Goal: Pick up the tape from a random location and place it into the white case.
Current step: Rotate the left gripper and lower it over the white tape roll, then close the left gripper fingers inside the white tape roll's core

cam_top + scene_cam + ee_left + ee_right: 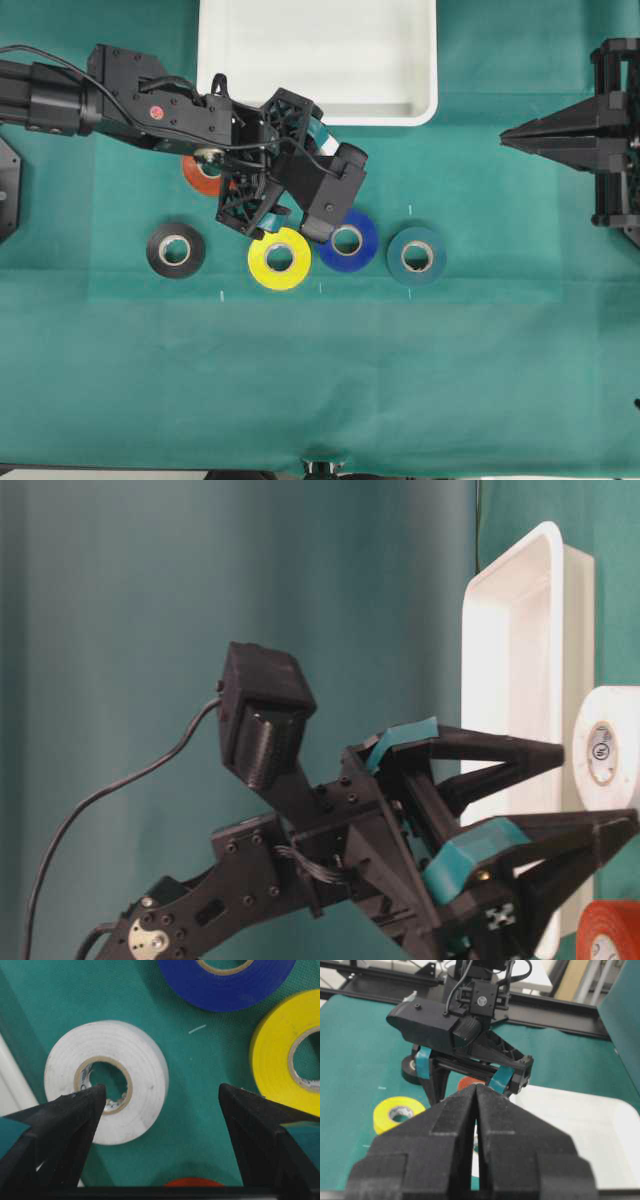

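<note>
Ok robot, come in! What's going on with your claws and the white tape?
Left claw open above white ring-shaped tape roll, nothing gripped. Right claw shut, parked. Yellow tape roll and blue tape roll close by.

White tape [106, 1081], white case [318, 60], green cloth [320, 380].

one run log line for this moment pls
phase: approach | left pincer: open above white tape, not gripping | right pincer: shut, idle | white case: no tape inside

Black arms, teal-taped hand [160, 1105], black cables
</note>
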Motion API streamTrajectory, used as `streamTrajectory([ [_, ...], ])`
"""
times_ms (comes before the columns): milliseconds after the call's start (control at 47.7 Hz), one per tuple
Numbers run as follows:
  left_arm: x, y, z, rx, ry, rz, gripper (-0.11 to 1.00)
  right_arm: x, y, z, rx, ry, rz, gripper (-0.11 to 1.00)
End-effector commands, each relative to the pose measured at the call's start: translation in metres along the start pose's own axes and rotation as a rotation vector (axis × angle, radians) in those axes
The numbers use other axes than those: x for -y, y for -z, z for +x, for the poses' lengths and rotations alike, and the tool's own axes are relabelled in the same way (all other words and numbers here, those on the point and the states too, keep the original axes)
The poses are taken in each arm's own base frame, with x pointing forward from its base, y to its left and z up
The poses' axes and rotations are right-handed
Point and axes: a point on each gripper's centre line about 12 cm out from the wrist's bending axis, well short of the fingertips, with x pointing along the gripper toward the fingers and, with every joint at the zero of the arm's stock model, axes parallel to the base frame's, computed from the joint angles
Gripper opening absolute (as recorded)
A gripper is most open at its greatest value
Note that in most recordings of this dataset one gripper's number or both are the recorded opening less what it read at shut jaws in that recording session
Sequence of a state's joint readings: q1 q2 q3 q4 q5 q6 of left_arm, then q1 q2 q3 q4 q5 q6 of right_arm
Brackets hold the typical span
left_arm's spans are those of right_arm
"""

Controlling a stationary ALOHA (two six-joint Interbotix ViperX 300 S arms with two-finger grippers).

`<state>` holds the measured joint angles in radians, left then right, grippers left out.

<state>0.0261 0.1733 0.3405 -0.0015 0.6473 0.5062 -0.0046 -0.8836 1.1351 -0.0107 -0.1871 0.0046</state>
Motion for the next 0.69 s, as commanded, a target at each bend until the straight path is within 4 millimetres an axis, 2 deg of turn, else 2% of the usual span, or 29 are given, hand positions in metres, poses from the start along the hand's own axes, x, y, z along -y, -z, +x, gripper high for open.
streamTrajectory([
  [0,-0.002,-0.005,-0.005,0.029,-0.017,0.005,1.0,0.0,-0.008,0.002,0.018,0.002,-0.001,0.0],
  [273,-0.001,-0.001,0.008,0.032,-0.021,0.003,1.0,0.001,-0.007,0.003,0.015,0.003,-0.001,0.0],
  [462,-0.003,0.01,0.017,0.002,-0.012,-0.013,1.0,0.001,-0.006,0.003,0.012,0.003,-0.001,0.0],
  [671,-0.003,0.012,0.022,0.0,-0.01,-0.011,1.0,0.001,-0.005,0.004,0.006,0.003,-0.001,0.0],
])
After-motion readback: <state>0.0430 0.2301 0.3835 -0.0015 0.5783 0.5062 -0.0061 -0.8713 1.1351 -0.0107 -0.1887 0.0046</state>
